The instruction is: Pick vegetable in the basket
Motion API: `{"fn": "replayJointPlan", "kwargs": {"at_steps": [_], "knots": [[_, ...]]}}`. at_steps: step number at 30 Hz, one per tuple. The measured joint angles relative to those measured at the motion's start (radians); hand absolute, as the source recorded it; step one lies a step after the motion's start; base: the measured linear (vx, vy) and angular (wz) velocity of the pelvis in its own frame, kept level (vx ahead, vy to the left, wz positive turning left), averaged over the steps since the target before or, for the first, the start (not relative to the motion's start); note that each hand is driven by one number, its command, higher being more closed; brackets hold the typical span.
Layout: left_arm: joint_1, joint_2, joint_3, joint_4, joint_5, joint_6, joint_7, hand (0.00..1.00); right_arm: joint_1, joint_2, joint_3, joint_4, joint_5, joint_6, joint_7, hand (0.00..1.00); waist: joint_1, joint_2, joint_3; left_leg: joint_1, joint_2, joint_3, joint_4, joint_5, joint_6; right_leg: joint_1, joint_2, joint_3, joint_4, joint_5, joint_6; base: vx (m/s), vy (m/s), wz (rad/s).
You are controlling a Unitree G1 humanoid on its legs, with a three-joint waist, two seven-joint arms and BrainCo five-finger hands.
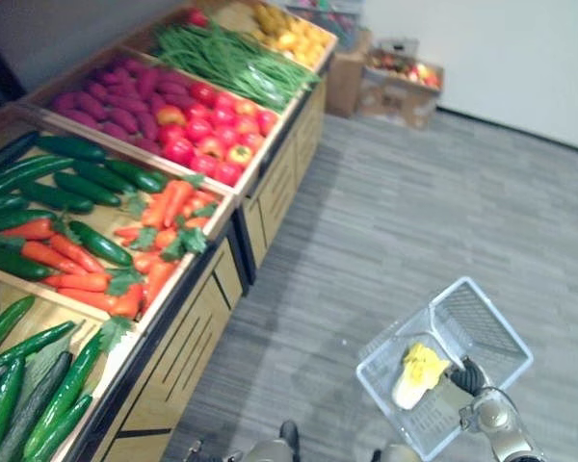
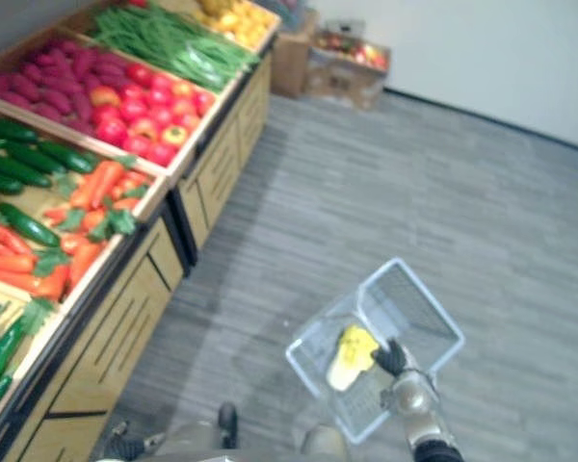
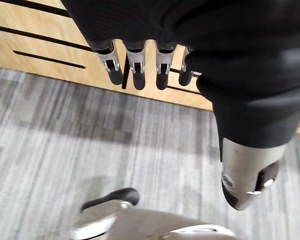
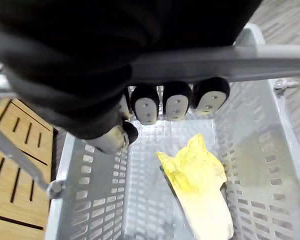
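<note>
A white plastic basket (image 1: 482,327) hangs over the grey floor at the lower right. My right hand (image 1: 469,377) is shut on the basket handle (image 4: 200,62), fingers curled round the bar. Inside lies a yellow-and-white leafy vegetable (image 4: 200,185), also visible as the yellow vegetable (image 2: 350,354). My left hand (image 3: 140,70) hangs low beside the wooden stand front with its fingers straight and nothing in them.
A wooden produce stand (image 1: 188,337) runs along the left, holding cucumbers (image 1: 77,178), carrots (image 1: 159,226), red tomatoes (image 1: 212,130), purple vegetables (image 1: 120,96), green beans (image 1: 236,58). Cardboard boxes (image 1: 400,82) sit by the far wall. Grey floor (image 1: 414,212) lies to the right.
</note>
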Motion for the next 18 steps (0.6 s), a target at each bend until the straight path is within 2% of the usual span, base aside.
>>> {"fn": "replayJointPlan", "kwargs": {"at_steps": [1,2,3,5,6,8,9,10,11,12,13,14,15,18], "knots": [[-0.001,-0.001,0.0,-0.013,-0.005,0.0,0.002,0.0,0.007,0.0,-0.011,0.001,0.0,0.001,0.0,1.0,-0.012,0.001,-0.002,0.03,-0.001,-0.055,0.001,-0.014,-0.008,-0.02,-0.005,-0.046,-0.077,-0.054,-0.044,0.36,-0.104,1.56],[-0.003,-0.005,0.001,-0.025,-0.014,-0.001,0.005,0.0,0.012,0.0,-0.018,0.002,0.001,0.001,0.0,1.0,-0.019,0.003,-0.003,0.047,0.002,-0.11,0.006,-0.028,-0.013,-0.039,0.0,-0.068,-0.222,-0.086,-0.072,0.35,-0.126,1.42],[-0.003,-0.009,0.002,-0.029,-0.014,-0.003,0.007,0.0,0.012,0.0,-0.02,0.006,0.002,0.001,0.0,1.0,-0.025,0.006,-0.004,0.05,0.007,-0.136,0.011,-0.037,-0.02,-0.043,0.013,-0.063,-0.317,-0.086,-0.073,0.33,-0.171,1.37],[-0.008,-0.007,0.014,-0.027,-0.014,-0.003,0.009,0.0,0.012,0.004,-0.046,0.028,0.008,-0.001,0.001,1.0,-0.032,0.01,-0.005,0.035,0.018,-0.246,0.037,-0.068,-0.056,-0.046,0.051,0.045,-0.732,-0.064,-0.051,0.36,-0.281,1.34],[-0.011,-0.009,0.021,-0.024,-0.014,-0.003,0.01,0.0,0.012,0.005,-0.059,0.033,0.008,0.0,0.001,1.0,-0.031,0.012,-0.004,0.033,0.019,-0.274,0.043,-0.075,-0.066,-0.047,0.052,0.081,-0.807,-0.059,-0.043,0.42,-0.406,1.33],[-0.014,-0.007,0.049,-0.012,-0.014,-0.003,0.018,0.0,0.014,0.005,-0.107,0.044,0.009,0.006,0.002,1.0,-0.025,0.013,-0.004,0.022,0.036,-0.356,0.069,-0.113,-0.122,-0.032,0.045,0.15,-0.962,-0.047,-0.023,0.37,-0.453,1.33],[-0.013,-0.002,0.052,-0.006,-0.014,-0.003,0.019,0.0,0.016,0.007,-0.117,0.052,0.009,0.005,0.003,1.0,-0.025,0.011,-0.004,0.017,0.039,-0.367,0.08,-0.125,-0.138,-0.024,0.035,0.155,-0.963,-0.047,-0.023,0.3,-0.486,1.55],[-0.011,0.006,0.076,0.0,-0.014,-0.003,0.018,0.0,0.029,0.013,-0.138,0.063,0.009,0.005,0.006,1.0,-0.033,-0.011,-0.012,0.008,0.044,-0.384,0.098,-0.158,-0.172,0.009,0.014,0.141,-0.956,-0.028,-0.009,0.21,-0.412,1.52],[-0.026,0.0,0.092,0.024,-0.02,-0.003,0.019,0.0,0.033,0.01,-0.165,0.074,0.009,0.008,0.004,1.0,-0.035,0.009,-0.015,-0.003,0.077,-0.39,0.112,-0.178,-0.192,0.013,0.019,0.091,-0.933,0.057,0.001,0.24,-0.496,1.66],[-0.027,-0.031,0.103,0.058,-0.034,-0.002,0.018,0.0,0.028,-0.006,-0.185,0.087,0.009,0.015,0.002,1.0,-0.031,0.057,-0.026,-0.017,0.14,-0.382,0.122,-0.178,-0.211,0.018,0.061,0.027,-0.91,0.05,-0.027,0.25,-0.441,1.07],[-0.025,-0.046,0.116,0.069,-0.041,-0.002,0.018,0.0,0.021,-0.013,-0.184,0.1,0.01,0.022,0.004,1.0,-0.027,0.077,-0.026,-0.021,0.165,-0.37,0.123,-0.165,-0.23,0.026,0.08,0.005,-0.909,0.04,-0.043,0.25,-0.421,0.73],[-0.017,-0.062,0.127,0.08,-0.047,0.0,0.018,0.0,0.005,-0.016,-0.184,0.113,0.01,0.031,0.006,1.0,-0.024,0.095,-0.029,-0.032,0.195,-0.359,0.124,-0.141,-0.251,0.031,0.101,-0.024,-0.905,0.027,-0.066,0.29,-0.459,0.62],[-0.011,-0.07,0.131,0.096,-0.05,0.004,0.017,0.0,-0.01,-0.014,-0.183,0.124,0.01,0.032,0.008,1.0,-0.027,0.105,-0.028,-0.056,0.219,-0.337,0.133,-0.081,-0.264,0.043,0.114,-0.074,-0.89,0.015,-0.09,0.2,-0.372,0.69],[-0.024,-0.07,0.135,0.095,-0.085,0.013,0.015,0.0,-0.011,-0.016,-0.184,0.143,0.011,0.031,0.01,1.0,-0.035,0.103,-0.02,-0.108,0.227,-0.244,0.187,0.032,-0.268,0.094,0.103,-0.154,-0.9,-0.006,-0.123,0.15,-0.329,0.93]]}}
